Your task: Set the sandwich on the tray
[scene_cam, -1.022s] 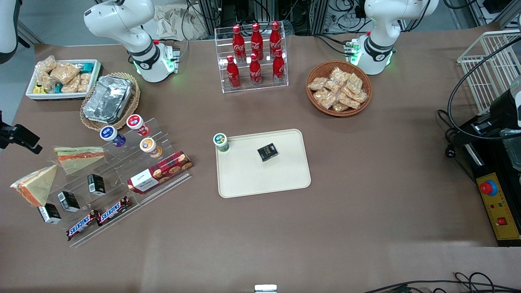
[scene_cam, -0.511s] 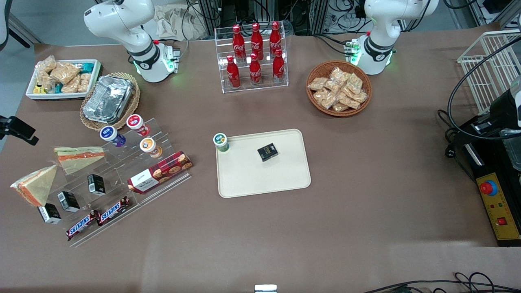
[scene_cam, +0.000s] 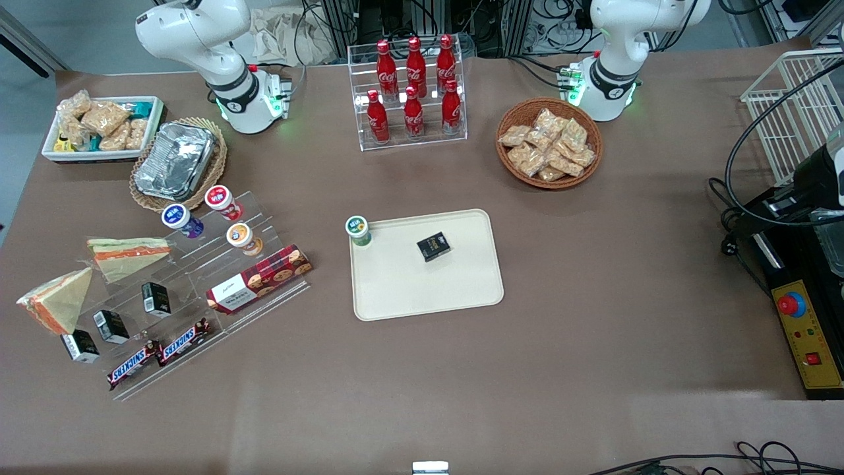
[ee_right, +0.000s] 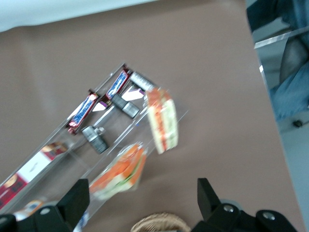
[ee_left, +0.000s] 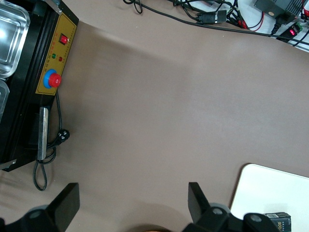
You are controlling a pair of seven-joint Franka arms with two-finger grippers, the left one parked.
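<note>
Gripper [ee_right: 145,203]: out of the front view; fingers spread wide, holding nothing, well above the display rack [ee_right: 91,145].
Risk: grabbing the green-striped wedge [ee_right: 118,171] just beside the target; slippery wrap sliding between fingers.
Sandwich [ee_right: 161,121]: below the gripper, at the rack's end; clear-wrapped pale wedge, orange-red filling edge.
Tray [scene_cam: 427,274]: well apart, toward the parked arm.

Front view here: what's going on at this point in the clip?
Nothing is being held yet. The sandwich lies at the working arm's end, on the clear display rack, with a second wedge with a green strip close by. The tray already carries a small black box and a green-lidded cup. The right arm's end effector is open, hanging above the two sandwiches, out of the front view.
</note>
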